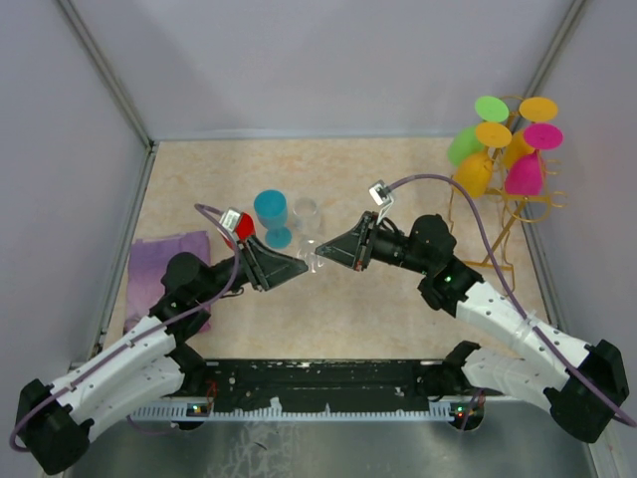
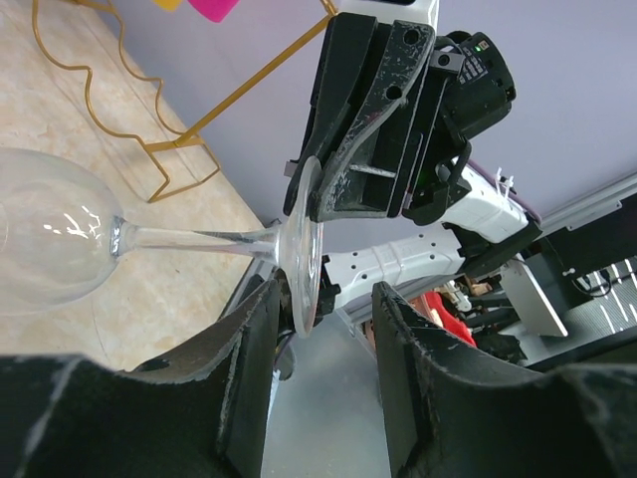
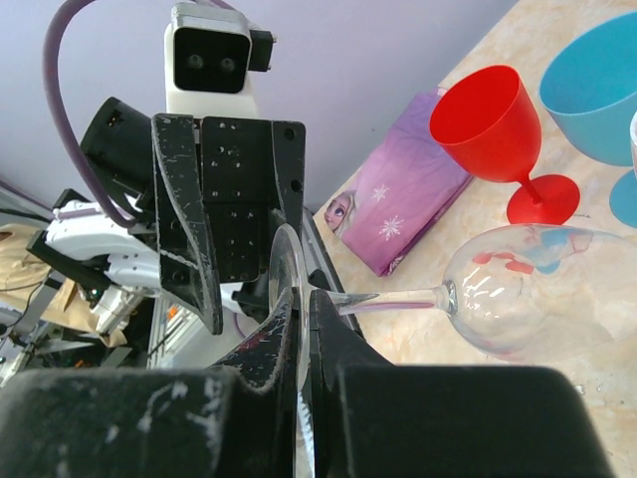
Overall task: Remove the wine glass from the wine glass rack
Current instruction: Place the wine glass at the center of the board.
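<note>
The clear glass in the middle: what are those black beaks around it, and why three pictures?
Two robot arms stand at a table's near edge. One picture looks down from above; the others come from a camera on each wrist. The right arm's fingers pinch the foot of the clear wine glass, held upside down. The left arm's fingers stand open either side of that foot. On the table: a blue glass, a red glass, a purple bundle, and a gold wire rack hung with coloured glasses.
</note>
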### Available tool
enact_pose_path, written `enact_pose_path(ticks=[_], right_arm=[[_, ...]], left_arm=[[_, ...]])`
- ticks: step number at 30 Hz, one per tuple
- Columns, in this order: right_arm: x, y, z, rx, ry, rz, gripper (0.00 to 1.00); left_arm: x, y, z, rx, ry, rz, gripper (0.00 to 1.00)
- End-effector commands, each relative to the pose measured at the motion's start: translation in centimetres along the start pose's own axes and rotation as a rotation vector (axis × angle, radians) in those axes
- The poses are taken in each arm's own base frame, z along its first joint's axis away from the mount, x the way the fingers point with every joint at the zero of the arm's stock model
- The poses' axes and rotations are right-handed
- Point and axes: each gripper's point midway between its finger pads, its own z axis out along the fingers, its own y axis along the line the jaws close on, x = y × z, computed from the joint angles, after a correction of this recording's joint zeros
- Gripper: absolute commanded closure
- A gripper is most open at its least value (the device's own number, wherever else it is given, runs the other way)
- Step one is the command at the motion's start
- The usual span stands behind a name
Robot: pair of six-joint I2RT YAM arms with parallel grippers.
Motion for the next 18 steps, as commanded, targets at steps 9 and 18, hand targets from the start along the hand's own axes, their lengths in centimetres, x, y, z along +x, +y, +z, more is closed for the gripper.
enact_pose_path(ticks=[9, 18], right_arm=[[-3.7, 4.0, 0.1, -0.115, -0.100, -0.089, 1.00], [-3.7, 4.5, 0.1, -0.131, -0.086, -0.097, 1.00]], left_arm=[[0.3, -1.1, 1.1, 0.022, 0.102, 0.034, 0.55], [0.9, -0.7, 1.3, 0.006, 0.157, 0.038, 0.81]])
